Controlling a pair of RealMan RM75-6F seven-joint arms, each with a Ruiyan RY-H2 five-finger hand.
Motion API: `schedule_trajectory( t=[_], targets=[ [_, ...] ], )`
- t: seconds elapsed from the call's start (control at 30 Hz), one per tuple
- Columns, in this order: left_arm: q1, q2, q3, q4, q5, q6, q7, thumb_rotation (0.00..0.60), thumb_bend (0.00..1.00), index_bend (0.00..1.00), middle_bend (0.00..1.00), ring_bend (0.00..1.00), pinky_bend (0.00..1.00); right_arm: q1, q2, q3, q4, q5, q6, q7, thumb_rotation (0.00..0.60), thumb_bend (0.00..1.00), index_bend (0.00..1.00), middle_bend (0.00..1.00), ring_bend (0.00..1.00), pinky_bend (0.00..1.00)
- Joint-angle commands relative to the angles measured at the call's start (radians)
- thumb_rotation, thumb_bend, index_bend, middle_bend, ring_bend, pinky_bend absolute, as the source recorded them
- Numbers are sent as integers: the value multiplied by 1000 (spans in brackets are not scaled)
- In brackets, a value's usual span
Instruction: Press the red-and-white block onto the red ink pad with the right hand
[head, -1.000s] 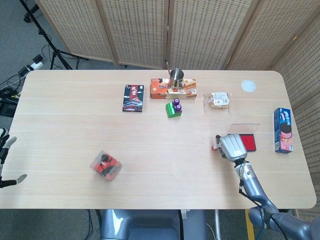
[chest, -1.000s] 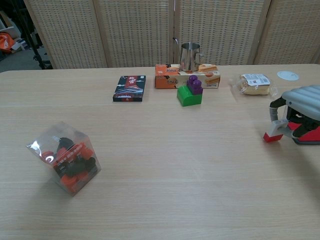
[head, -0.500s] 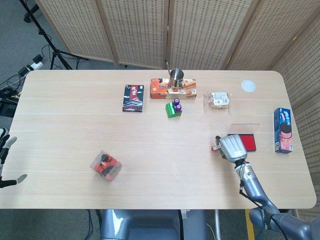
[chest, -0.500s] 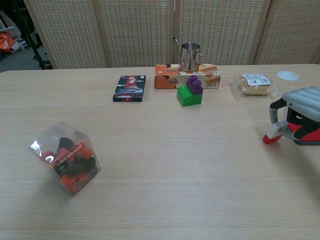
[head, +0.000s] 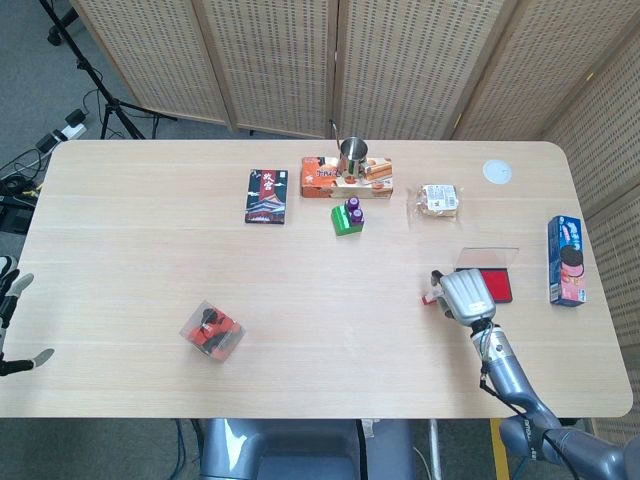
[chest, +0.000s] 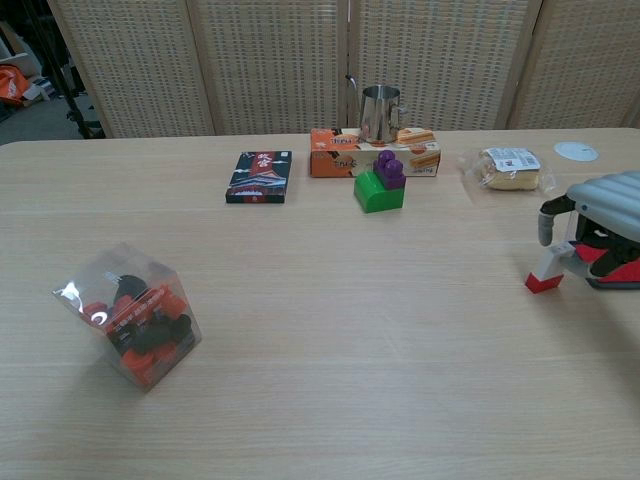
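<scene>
- The table (head: 150, 300) carried a good deal besides the task's things, and the right hand (head: 463, 295) hung low over its right side, knuckles up; a hurried sweep toward the pad could have dragged the block sideways rather than carrying it.
- The red ink pad (head: 494, 284) lay just behind that hand with its clear lid propped open; a lift too low risked the fingers or block catching the pad's near edge and shoving the case.
- The red-and-white block (chest: 547, 272) stood on the wood just left of the pad, red foot down, pinched at its white top between the thumb and a finger; so thin a hold might have let it twist or drop.
- The left hand (head: 10, 300) rested at the table's far left edge, fingers spread and empty, well apart from any trouble.
</scene>
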Motion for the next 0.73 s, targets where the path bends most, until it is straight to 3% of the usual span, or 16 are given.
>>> schedule_trajectory(
  t=[0.03,0.2,0.37,0.47,0.5,0.53,0.57,0.6,0.67,0.73],
  targets=[
    [0,0,0,0,0,0,0,600,0,0,0,0,0,-3,5,-3,-8,-5,6,-4,600,414,387,969,1000,1000],
    [3,4,1,-3,5,6,-7,600,0,0,0,0,0,-22,43,-11,-63,-28,48,-9,600,414,355,960,1000,1000],
    [11,12,5,-2,22,23,-28,600,0,0,0,0,0,-71,142,-16,-195,-67,147,8,600,414,336,924,1000,1000],
    [16,17,10,0,39,36,-43,600,0,0,0,0,0,-110,214,-32,-285,-112,218,36,600,340,296,784,910,993],
    [20,19,13,2,50,45,-52,600,0,0,0,0,0,-134,251,-45,-325,-149,265,66,600,228,255,683,766,938],
    [23,20,15,4,57,51,-58,600,0,0,0,0,0,-149,273,-57,-346,-174,291,88,600,114,197,549,534,804],
    [28,23,18,5,70,64,-68,600,0,0,0,0,0,-184,317,-88,-382,-215,336,119,600,54,158,448,369,673],
    [32,25,22,6,80,71,-75,600,0,0,0,0,0,-204,351,-110,-405,-250,367,134,600,1,101,288,160,460],
    [36,26,25,11,91,80,-84,600,0,0,0,0,0,-228,392,-135,-433,-297,404,154,600,0,29,75,8,203],
    [38,26,29,13,100,85,-92,600,0,0,0,0,0,-251,421,-149,-457,-336,447,168,600,0,0,0,0,90]
  ],
)
